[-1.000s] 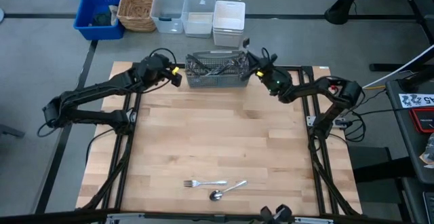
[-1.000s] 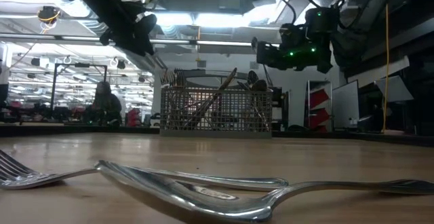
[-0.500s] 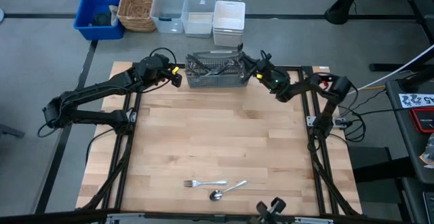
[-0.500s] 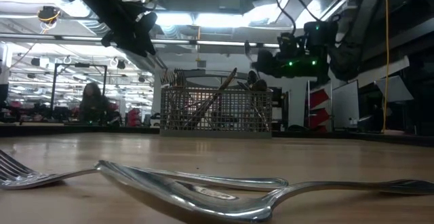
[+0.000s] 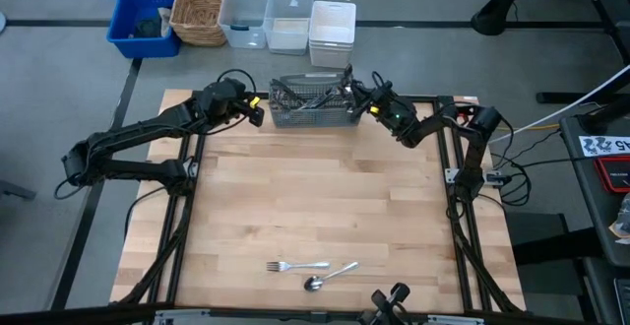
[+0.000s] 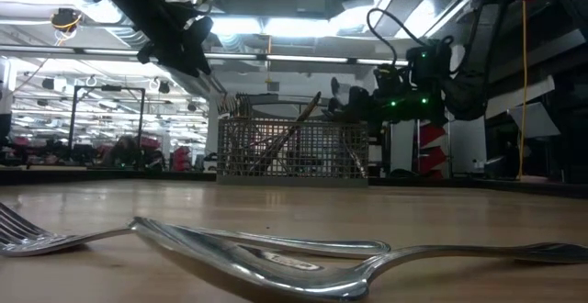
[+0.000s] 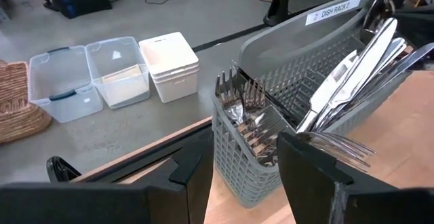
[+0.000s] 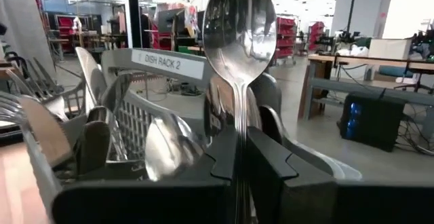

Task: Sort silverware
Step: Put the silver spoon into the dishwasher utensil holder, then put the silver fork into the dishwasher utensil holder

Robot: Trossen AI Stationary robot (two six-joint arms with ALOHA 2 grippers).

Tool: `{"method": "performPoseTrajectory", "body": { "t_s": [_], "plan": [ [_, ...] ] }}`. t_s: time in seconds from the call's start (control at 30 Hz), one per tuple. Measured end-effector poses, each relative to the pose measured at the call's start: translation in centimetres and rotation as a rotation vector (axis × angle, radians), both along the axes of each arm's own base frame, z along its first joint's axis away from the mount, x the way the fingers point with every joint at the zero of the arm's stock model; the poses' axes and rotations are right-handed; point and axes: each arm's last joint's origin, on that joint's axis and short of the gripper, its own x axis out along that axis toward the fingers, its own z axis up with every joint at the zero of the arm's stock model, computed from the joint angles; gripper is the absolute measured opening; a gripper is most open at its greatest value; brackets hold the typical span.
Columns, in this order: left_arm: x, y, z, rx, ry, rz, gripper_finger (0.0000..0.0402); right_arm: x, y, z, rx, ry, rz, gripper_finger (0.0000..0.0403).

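A grey mesh basket (image 5: 313, 104) full of silverware stands at the table's far edge. A fork (image 5: 295, 265) and a spoon (image 5: 331, 275) lie flat near the table's near edge. My right gripper (image 5: 356, 93) is at the basket's right end, shut on a shiny spoon (image 8: 239, 20). My left gripper (image 5: 258, 109) hovers open at the basket's left end. In the left wrist view its fingers (image 7: 196, 173) frame the end compartment of forks (image 7: 243, 112) without touching. My right gripper pinches the spoon's slim handle (image 8: 237, 119) between its two fingers. It comes from the table's right, about level. The spoon stands upright with its bowl (image 8: 239, 27) above the fingers, its handle lowered into the basket's right end (image 6: 360, 147), among other spoons.
Beyond the table's far edge stand a blue bin (image 5: 145, 18), a wicker basket (image 5: 199, 10), two clear tubs (image 5: 268, 17) and white containers (image 5: 332, 30). Bare wood lies between the mesh basket and the two pieces at the front.
My right gripper has moved toward the table's left and down, bringing the held spoon into the basket's right end.
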Motion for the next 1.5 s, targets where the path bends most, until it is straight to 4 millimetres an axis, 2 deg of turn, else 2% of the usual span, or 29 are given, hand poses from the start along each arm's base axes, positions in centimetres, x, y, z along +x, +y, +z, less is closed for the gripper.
{"method": "performPoseTrajectory", "body": {
  "t_s": [0.33, 0.7, 1.0, 1.17, 1.33, 1.5],
  "plan": [
    [0.0, 0.0, 0.0, 0.001, 0.0, 0.0, 0.0148, 0.0, 0.0, -0.1, 0.005, 0.005, -0.003, 0.005],
    [0.0, 0.0, 0.0, 0.0, 0.0, 0.0, 0.0148, 0.0, 0.0, 0.0, 0.002, 0.005, 0.011, 0.0122],
    [0.1, -0.1, 0.0, -0.022, -0.014, -0.046, 0.0148, -0.1, 0.8, 2.6, -0.034, -0.036, 0.028, 0.0126],
    [0.4, -0.4, -0.1, -0.077, -0.046, -0.156, 0.0148, 0.6, 2.9, 4.7, -0.054, -0.056, 0.136, 0.0126],
    [0.8, -0.9, -0.2, -0.162, -0.085, -0.32, 0.0148, 1.6, 6.2, 6.7, -0.091, -0.09, 0.313, 0.0127],
    [1.4, -2.5, -0.4, -0.292, -0.13, -0.489, 0.0148, 2.5, 9.5, 8.0, -0.12, -0.128, 0.466, 0.0127]
  ]
}}
